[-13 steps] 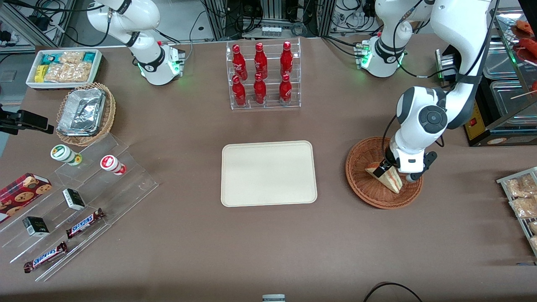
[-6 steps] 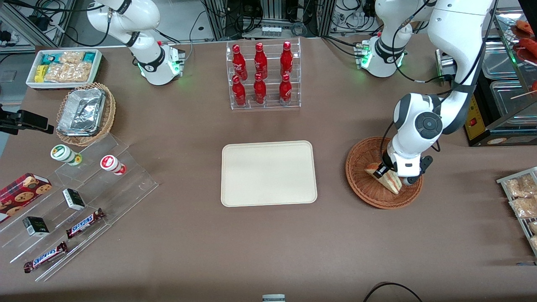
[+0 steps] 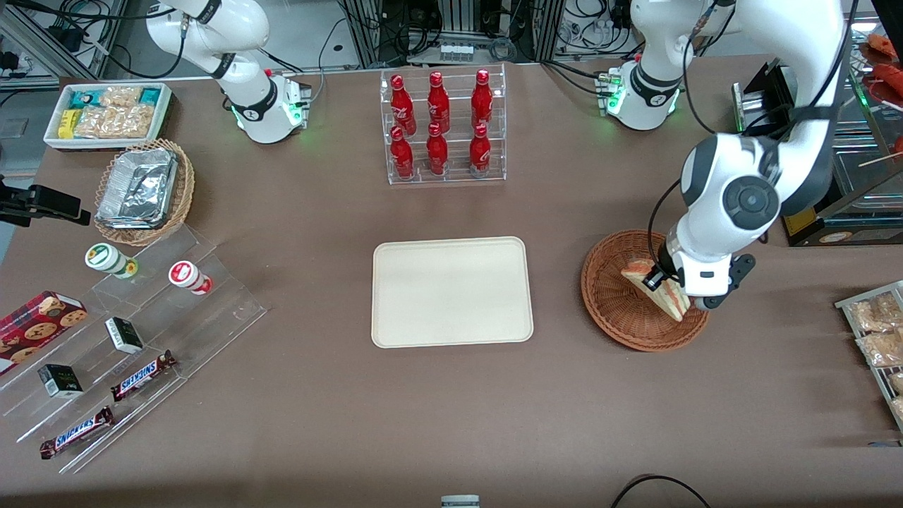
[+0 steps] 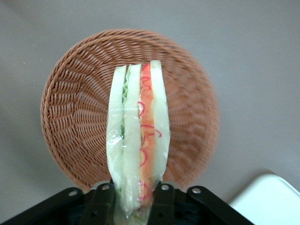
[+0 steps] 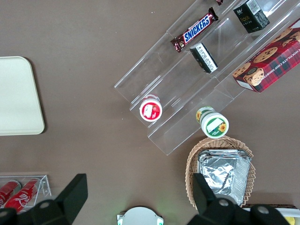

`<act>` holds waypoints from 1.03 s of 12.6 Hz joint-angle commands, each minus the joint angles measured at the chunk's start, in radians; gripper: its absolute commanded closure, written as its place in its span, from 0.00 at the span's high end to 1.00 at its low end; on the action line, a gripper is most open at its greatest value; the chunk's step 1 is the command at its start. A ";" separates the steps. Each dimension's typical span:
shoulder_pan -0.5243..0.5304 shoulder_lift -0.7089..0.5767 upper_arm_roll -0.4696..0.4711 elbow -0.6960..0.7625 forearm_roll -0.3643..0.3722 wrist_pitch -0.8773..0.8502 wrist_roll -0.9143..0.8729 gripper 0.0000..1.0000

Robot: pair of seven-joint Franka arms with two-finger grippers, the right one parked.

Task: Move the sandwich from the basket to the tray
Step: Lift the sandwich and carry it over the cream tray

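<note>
Sandwich held above the basket

The gripper (image 4: 132, 202) pinches the sandwich (image 4: 138, 136) between its fingers, holding it clear above the basket (image 3: 621, 310). The tray (image 3: 451, 291) lies flat on the table, well apart toward the parked arm's end, with nothing on it.

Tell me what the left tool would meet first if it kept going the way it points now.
The tool, shut on the sandwich, points straight down into the basket. The sandwich tip would likely meet the woven basket floor first; how high it hangs above the weave is unclear.
</note>
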 commanded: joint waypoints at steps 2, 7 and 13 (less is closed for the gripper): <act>-0.146 0.071 -0.003 0.222 -0.003 -0.102 -0.020 0.00; -0.381 0.351 -0.003 0.499 0.006 -0.095 -0.004 0.00; -0.534 0.542 -0.003 0.590 0.008 0.039 0.192 0.00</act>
